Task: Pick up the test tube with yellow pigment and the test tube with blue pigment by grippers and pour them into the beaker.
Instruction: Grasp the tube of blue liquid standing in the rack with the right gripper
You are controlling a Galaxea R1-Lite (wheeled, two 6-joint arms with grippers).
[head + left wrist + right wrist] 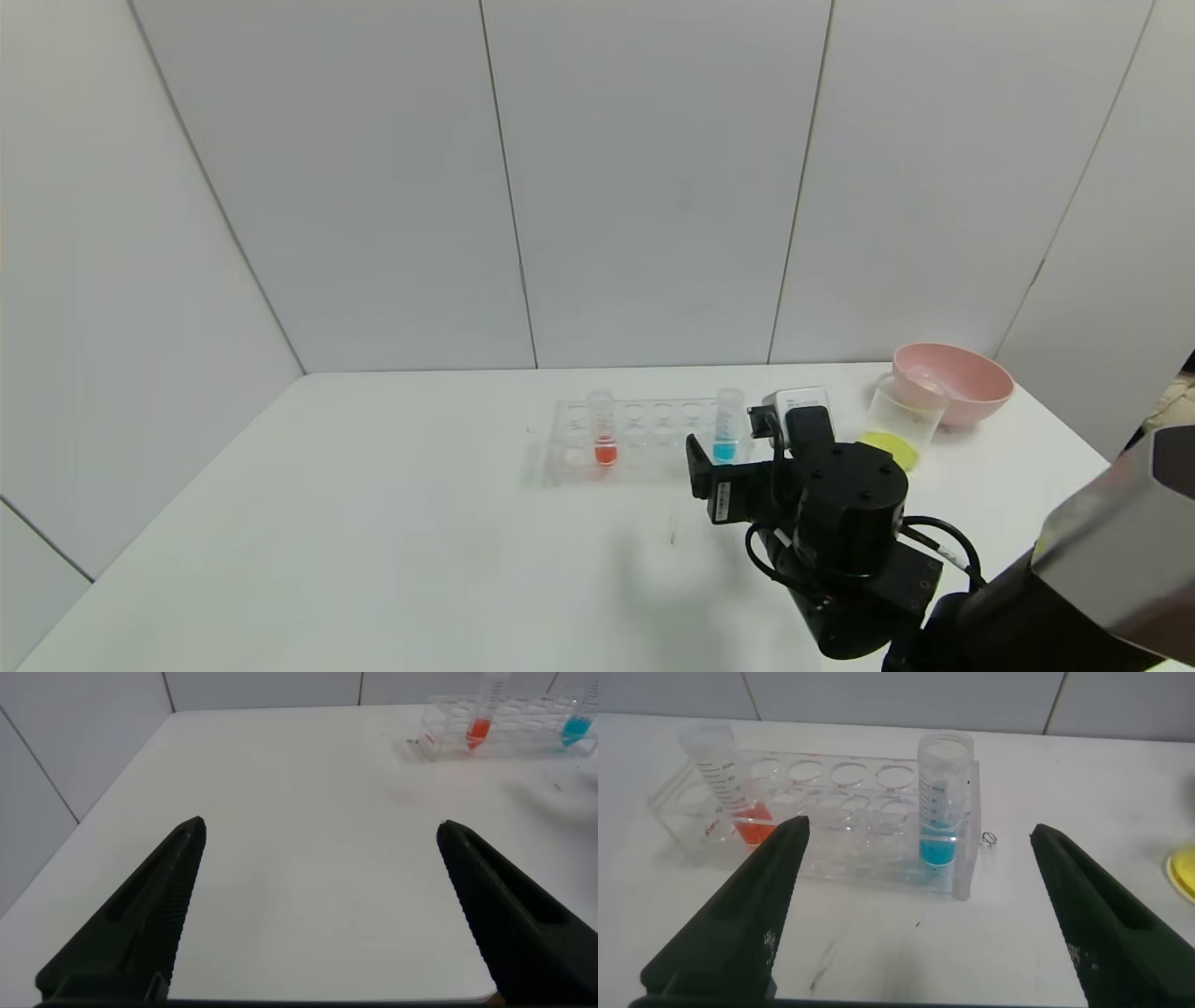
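Presently the right gripper [915,915] hangs spread wide before the test tube with blue pigment [943,803].

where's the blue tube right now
In the head view the test tube with blue pigment stands upright in the right end of the clear rack, just ahead of the open right tool.

A plain white worktop [373,523] stands in a corner of pale grey panelled walls [653,187] with thin dark seams, under soft, even light.
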